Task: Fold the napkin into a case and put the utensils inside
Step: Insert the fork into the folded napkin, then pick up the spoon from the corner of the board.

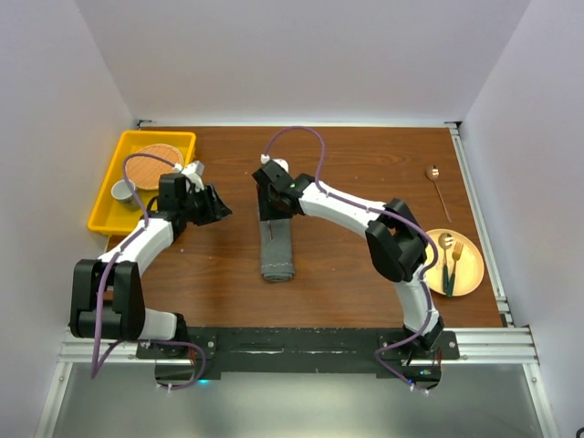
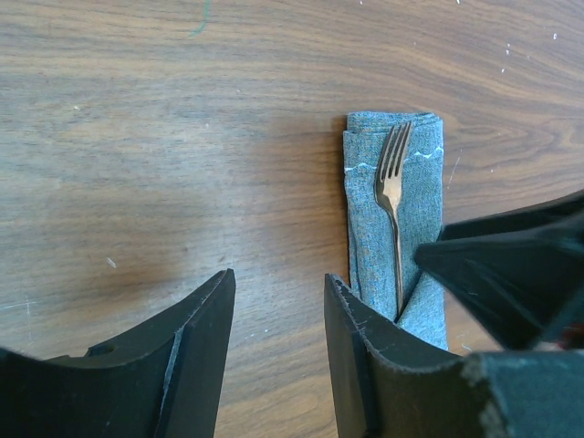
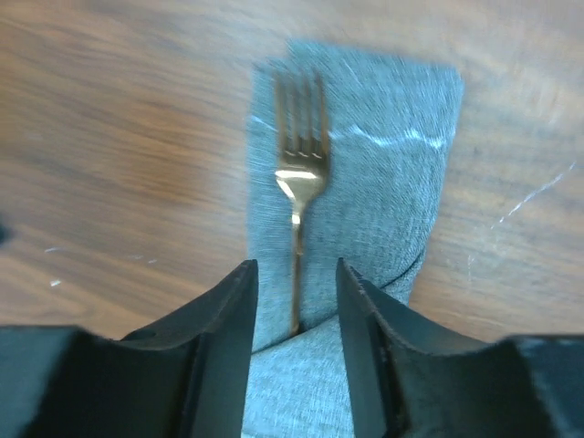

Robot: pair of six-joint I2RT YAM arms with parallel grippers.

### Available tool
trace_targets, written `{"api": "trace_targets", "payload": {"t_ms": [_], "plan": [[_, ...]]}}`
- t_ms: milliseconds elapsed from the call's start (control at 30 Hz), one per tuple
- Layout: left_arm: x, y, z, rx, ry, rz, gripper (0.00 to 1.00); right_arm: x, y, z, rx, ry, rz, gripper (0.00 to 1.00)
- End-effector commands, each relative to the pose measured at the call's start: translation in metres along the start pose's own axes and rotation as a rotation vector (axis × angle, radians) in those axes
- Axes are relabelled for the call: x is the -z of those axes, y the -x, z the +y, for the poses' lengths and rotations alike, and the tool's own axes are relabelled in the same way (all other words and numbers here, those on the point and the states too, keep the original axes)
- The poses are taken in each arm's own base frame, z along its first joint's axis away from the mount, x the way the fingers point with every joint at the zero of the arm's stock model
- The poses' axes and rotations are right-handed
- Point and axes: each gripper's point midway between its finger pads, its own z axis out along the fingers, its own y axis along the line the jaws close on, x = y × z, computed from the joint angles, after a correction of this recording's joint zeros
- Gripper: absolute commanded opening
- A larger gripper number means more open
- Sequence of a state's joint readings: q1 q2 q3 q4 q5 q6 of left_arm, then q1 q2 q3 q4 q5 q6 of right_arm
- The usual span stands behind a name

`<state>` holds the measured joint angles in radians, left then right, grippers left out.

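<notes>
Resting half-tucked in the case (image 3: 383, 201), the fork (image 3: 299, 173) lies free; left fingers (image 2: 196, 356) and right fingers (image 3: 224, 347) spread.

Wooden table (image 1: 365, 164): grey case (image 1: 276, 255), yellow tray (image 1: 102, 196), plate (image 1: 472, 270), spoon (image 1: 439, 193)

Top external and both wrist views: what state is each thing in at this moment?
case: folded into a narrow strip, flat on the table
fork: handle tucked under the fold, tines exposed
right gripper: open, jaws either side of the fork handle
left gripper: open, empty, beside the case
spoon: loose on the table, outside the case
plate: holds more cutlery
</notes>
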<state>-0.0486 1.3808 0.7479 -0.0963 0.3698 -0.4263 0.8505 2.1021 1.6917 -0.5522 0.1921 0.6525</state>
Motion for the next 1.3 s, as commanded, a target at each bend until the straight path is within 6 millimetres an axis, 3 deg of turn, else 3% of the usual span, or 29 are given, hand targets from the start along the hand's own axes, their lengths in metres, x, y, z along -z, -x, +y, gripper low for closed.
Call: {"api": "trace_targets", "payload": {"t_ms": [0, 100, 133, 233, 267, 300, 333, 400, 433, 500, 533, 600, 633, 700, 733, 767, 933, 1267], "plan": [[0.007, 0.014, -0.006, -0.041, -0.021, -0.044, 0.49, 0.077, 0.086, 0.029, 0.065, 0.173, -0.182, 0.47], [0.008, 0.021, -0.008, -0.072, -0.028, -0.055, 0.50, 0.118, 0.132, 0.019, 0.117, 0.368, -0.237, 0.56], [0.008, 0.025, -0.009, -0.086, -0.030, -0.063, 0.50, 0.125, 0.141, 0.008, 0.193, 0.385, -0.260, 0.66], [0.008, 0.033, -0.011, -0.123, -0.037, -0.082, 0.52, 0.154, 0.158, -0.045, 0.344, 0.468, -0.269, 0.79], [0.007, 0.036, -0.013, -0.128, -0.043, -0.081, 0.52, 0.158, 0.164, -0.085, 0.320, 0.444, -0.244, 0.80], [0.006, 0.038, -0.015, -0.130, -0.050, -0.082, 0.53, 0.158, 0.169, -0.111, 0.375, 0.396, -0.249, 0.81], [0.006, 0.039, -0.017, -0.133, -0.060, -0.079, 0.53, 0.157, 0.177, -0.155, 0.354, 0.324, -0.243, 0.83], [0.006, 0.044, -0.023, -0.147, -0.081, -0.082, 0.54, 0.159, 0.173, -0.206, 0.411, 0.219, -0.189, 0.84], [0.006, 0.045, -0.025, -0.153, -0.087, -0.082, 0.54, 0.155, 0.173, -0.250, 0.375, 0.147, -0.169, 0.84], [0.006, 0.047, -0.028, -0.173, -0.099, -0.084, 0.54, 0.148, 0.162, -0.302, 0.360, 0.052, -0.094, 0.84], [0.005, 0.048, -0.030, -0.183, -0.104, -0.084, 0.54, 0.136, 0.152, -0.351, 0.299, -0.028, -0.033, 0.83], [0.004, 0.050, -0.032, -0.200, -0.109, -0.085, 0.54, 0.134, 0.141, -0.387, 0.296, -0.078, 0.036, 0.80], [0.004, 0.050, -0.032, -0.204, -0.109, -0.082, 0.54, 0.133, 0.135, -0.417, 0.264, -0.123, 0.062, 0.77], [0.001, 0.051, -0.032, -0.210, -0.112, -0.077, 0.54, 0.119, 0.127, -0.446, 0.266, -0.145, 0.122, 0.71], [0.000, 0.052, -0.033, -0.215, -0.115, -0.074, 0.54, 0.124, 0.129, -0.463, 0.259, -0.174, 0.127, 0.70], [-0.002, 0.051, -0.032, -0.213, -0.113, -0.066, 0.54, 0.110, 0.121, -0.474, 0.255, -0.169, 0.164, 0.68], [-0.008, 0.052, -0.032, -0.212, -0.120, -0.053, 0.54, 0.099, 0.112, -0.509, 0.328, -0.196, 0.220, 0.53], [-0.017, 0.049, -0.027, -0.189, -0.113, -0.033, 0.53, 0.071, 0.084, -0.537, 0.243, -0.154, 0.246, 0.51]]}}
